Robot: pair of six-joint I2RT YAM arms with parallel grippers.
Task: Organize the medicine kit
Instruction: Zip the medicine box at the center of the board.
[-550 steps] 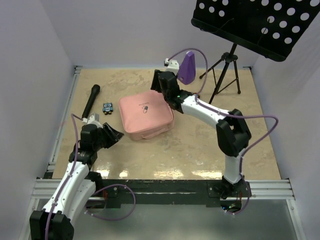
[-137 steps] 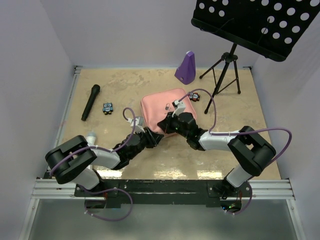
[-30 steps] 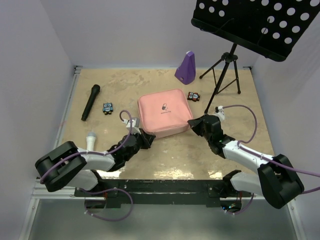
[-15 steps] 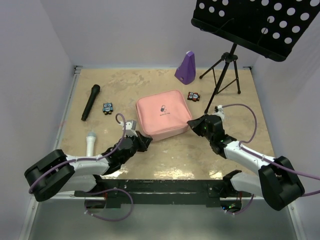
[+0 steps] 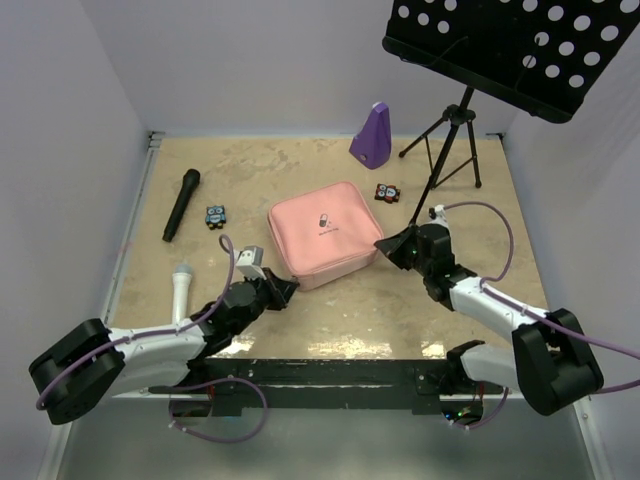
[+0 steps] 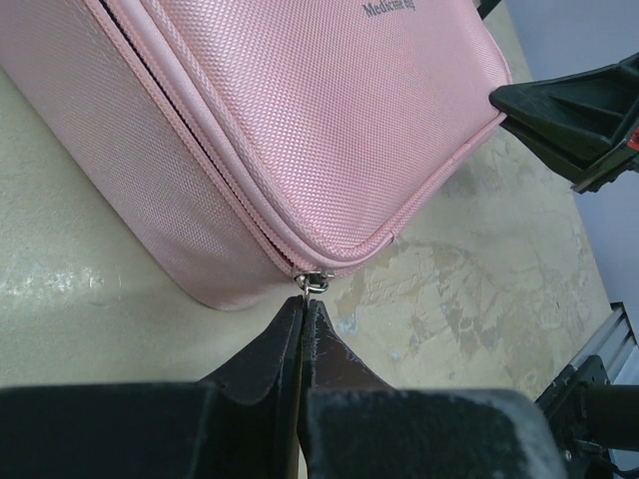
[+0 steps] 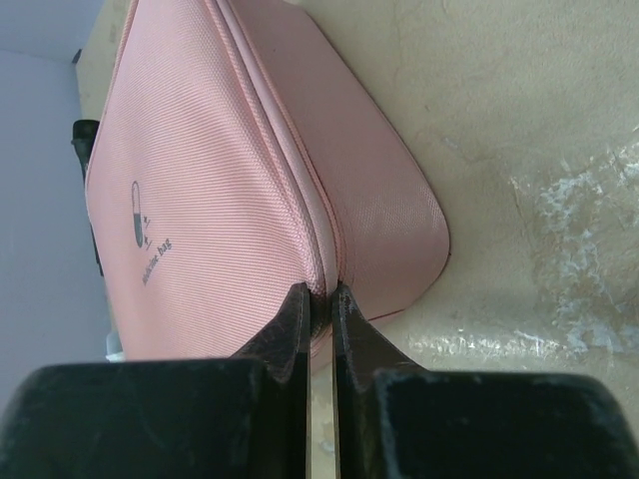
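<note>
1 med kit [image 5: 322, 232] flat, logo up

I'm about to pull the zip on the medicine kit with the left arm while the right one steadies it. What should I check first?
1. Medicine kit lid down, lying flat: ok.
2. Left gripper jaws shut on the zipper pull at the near corner: ok.
3. Right gripper jaws shut at the zip seam: ok; whether they pinch fabric: cannot tell.
4. Zip closed right up to the pull: cannot tell; a dark line runs along the seam.
5. Kit apart from the music stand legs and the small toy: ok.
</note>
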